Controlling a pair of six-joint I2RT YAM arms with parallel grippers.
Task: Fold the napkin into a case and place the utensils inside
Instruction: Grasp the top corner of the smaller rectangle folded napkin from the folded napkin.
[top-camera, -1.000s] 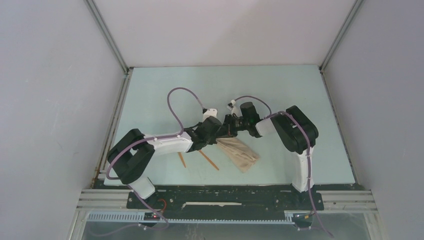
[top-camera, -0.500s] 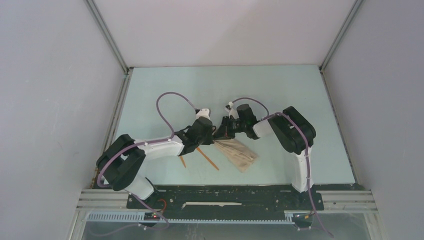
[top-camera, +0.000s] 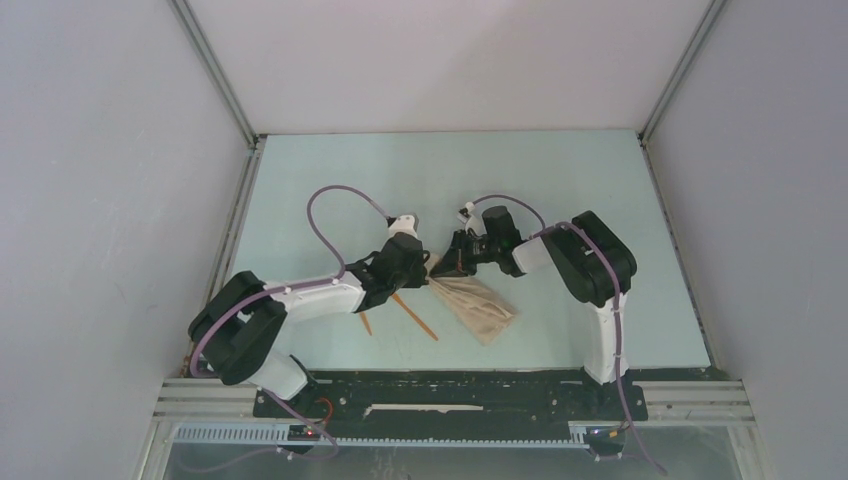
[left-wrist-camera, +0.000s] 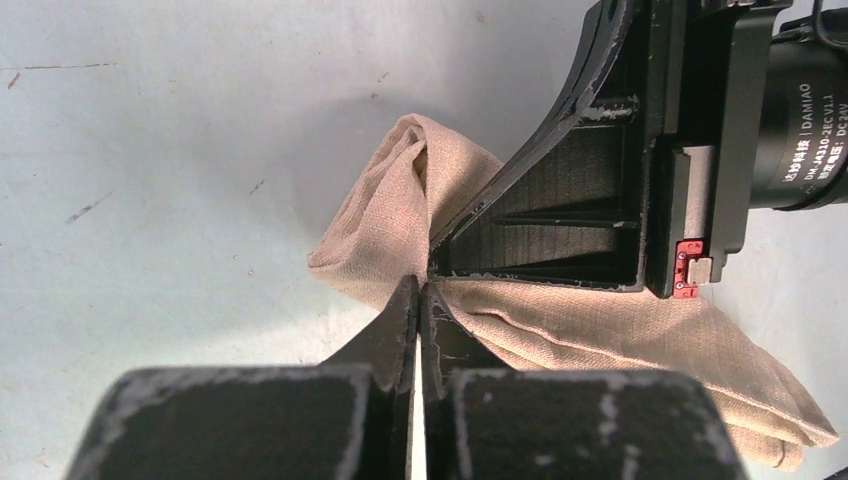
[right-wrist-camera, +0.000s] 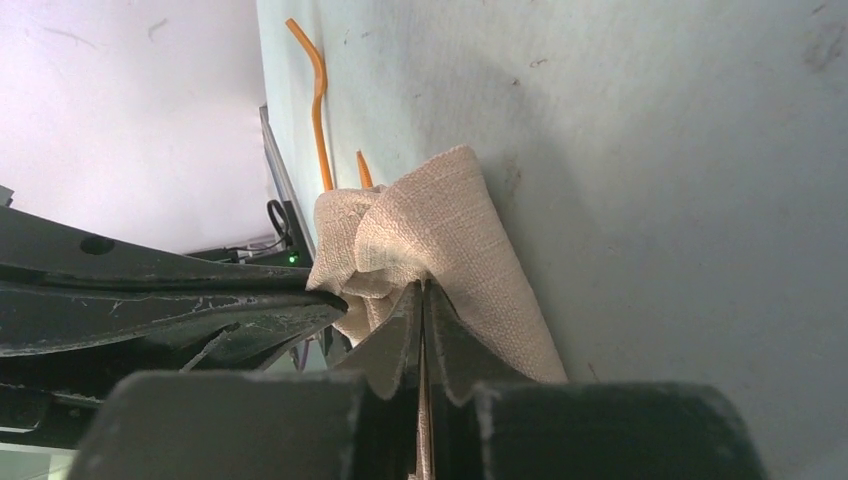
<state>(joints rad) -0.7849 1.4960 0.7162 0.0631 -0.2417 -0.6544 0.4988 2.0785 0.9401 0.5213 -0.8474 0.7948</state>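
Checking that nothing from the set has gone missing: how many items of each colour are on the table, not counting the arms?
Beige napkin: 1
Orange utensils: 2
Total: 3

Light is even and diffuse, falling from above: the top view is bright, its pale walls (top-camera: 100, 200) nearly washed out and the table (top-camera: 560, 180) a flat mint without glare. Shadows are soft and short, pooling under the arms (top-camera: 310, 295) and beside the napkin (top-camera: 485, 308). Both wrist views render the cloth's weave sharply, yet their own fingers (left-wrist-camera: 390, 335) along the bottom edge go soft and grainy, dark masses close to the lens. The right wrist view's upper left corner blooms hazy pinkish white.
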